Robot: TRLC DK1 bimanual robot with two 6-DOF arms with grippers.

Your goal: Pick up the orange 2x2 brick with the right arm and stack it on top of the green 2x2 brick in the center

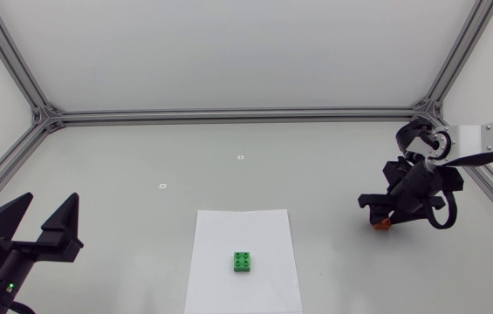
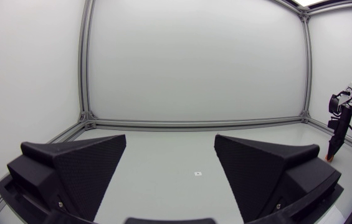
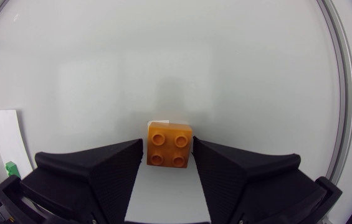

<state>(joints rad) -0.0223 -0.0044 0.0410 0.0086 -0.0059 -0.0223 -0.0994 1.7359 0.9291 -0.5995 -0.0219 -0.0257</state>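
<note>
- Paper sheet [image 1: 242, 228], white and flat, at the near middle of the table [image 1: 229, 139]. The green 2x2 brick [image 1: 243, 262] sits on it, studs up, a little nearer than the sheet's centre, with a margin of paper on every side.
- The orange 2x2 brick [image 3: 171, 144] stands studs up on the tabletop at the right, well in from the table's right edge and well apart from the sheet.
- The right gripper [image 3: 168, 155] is lowered over the orange brick, its two fingertips pinching the brick's opposite sides. The right arm [image 1: 490, 138] comes in over the right edge.
- The left gripper [image 1: 44, 218] sits by the near left corner with its fingers spread wide, well apart from the sheet.
- A broad stretch of tabletop lies between the orange brick and the sheet.
- Two small white markers [image 1: 240, 158] lie farther back, one near the centre and one to its left.
</note>
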